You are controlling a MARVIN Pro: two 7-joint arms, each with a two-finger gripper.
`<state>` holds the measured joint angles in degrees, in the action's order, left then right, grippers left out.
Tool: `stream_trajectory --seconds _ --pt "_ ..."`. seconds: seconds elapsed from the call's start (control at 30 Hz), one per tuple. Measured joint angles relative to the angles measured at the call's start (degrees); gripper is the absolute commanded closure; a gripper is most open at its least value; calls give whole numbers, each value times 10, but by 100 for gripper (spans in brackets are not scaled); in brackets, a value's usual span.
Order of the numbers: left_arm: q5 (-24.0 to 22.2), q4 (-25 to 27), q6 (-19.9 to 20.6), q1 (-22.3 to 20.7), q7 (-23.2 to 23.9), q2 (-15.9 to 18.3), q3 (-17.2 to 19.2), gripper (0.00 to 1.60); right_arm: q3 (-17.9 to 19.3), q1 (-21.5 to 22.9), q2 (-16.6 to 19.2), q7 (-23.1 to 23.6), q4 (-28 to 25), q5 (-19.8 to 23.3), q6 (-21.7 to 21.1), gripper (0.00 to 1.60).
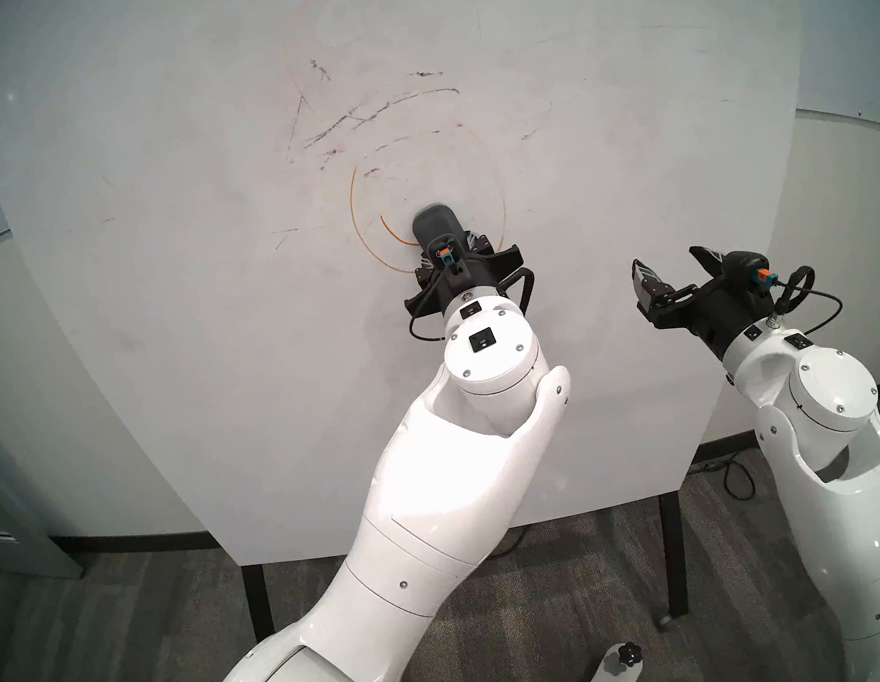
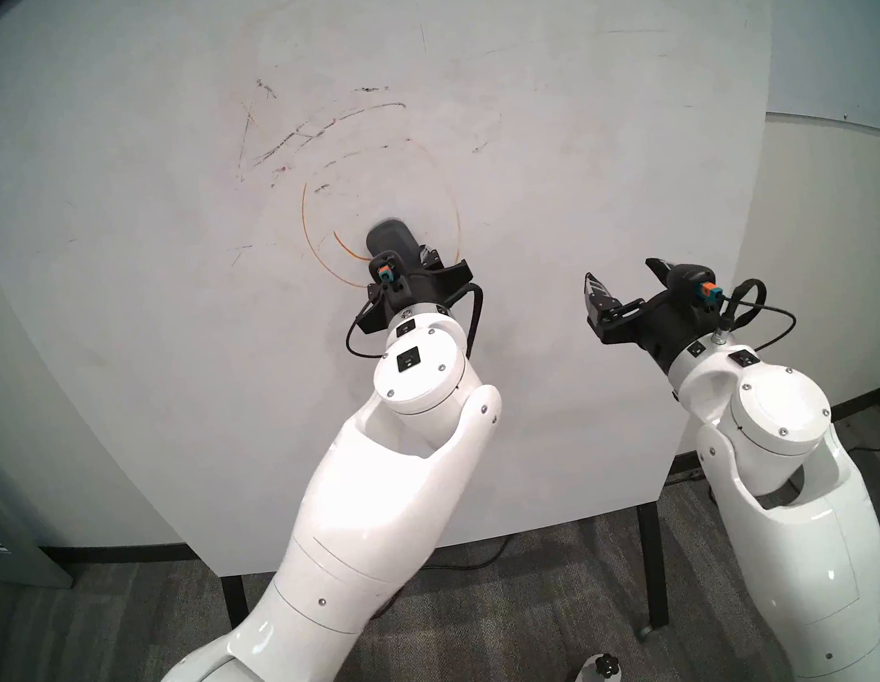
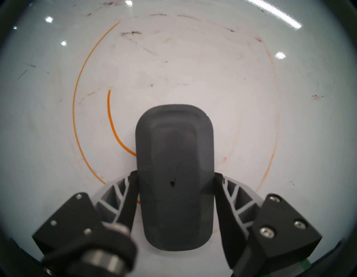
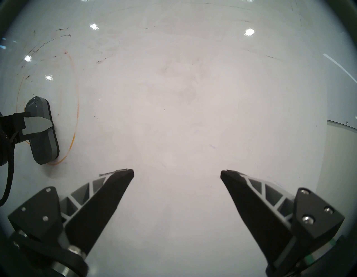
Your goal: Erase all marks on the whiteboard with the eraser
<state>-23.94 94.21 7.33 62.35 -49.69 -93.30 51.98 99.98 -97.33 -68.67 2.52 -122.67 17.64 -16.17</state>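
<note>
Grey eraser (image 3: pixel 174 174) against marked whiteboard (image 3: pixel 193 77)

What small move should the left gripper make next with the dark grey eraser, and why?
Probably slide the dark grey pill-shaped eraser toward the view's left. The left gripper grips its sides, its pad lies on the glossy white whiteboard, and the bright orange curved lines begin just at that edge.

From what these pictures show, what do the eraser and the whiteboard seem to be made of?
The eraser: its body looks like matte dark grey moulded plastic, with smooth rounded edges and no shine. The right wrist view shows a thin, rough black layer, probably felt, against the board. The whiteboard: a glossy white panel, perhaps coated or laminated, since ceiling lights reflect on it as bright spots; its core cannot be told.
</note>
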Motion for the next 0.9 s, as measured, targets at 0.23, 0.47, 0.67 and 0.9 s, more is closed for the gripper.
stream_trajectory --seconds 0.23,0.47,0.67,0.9 --pt "0 15 6 5 9 21 6 160 0 0 0 0 0 0 0 0" --pt "0 23 6 7 22 36 11 160 0 0 0 0 0 0 0 0" --pt "-1 28 8 8 27 44 14 160 0 0 0 0 0 0 0 0" --pt "-2 40 17 9 23 54 23 160 0 0 0 0 0 0 0 0"
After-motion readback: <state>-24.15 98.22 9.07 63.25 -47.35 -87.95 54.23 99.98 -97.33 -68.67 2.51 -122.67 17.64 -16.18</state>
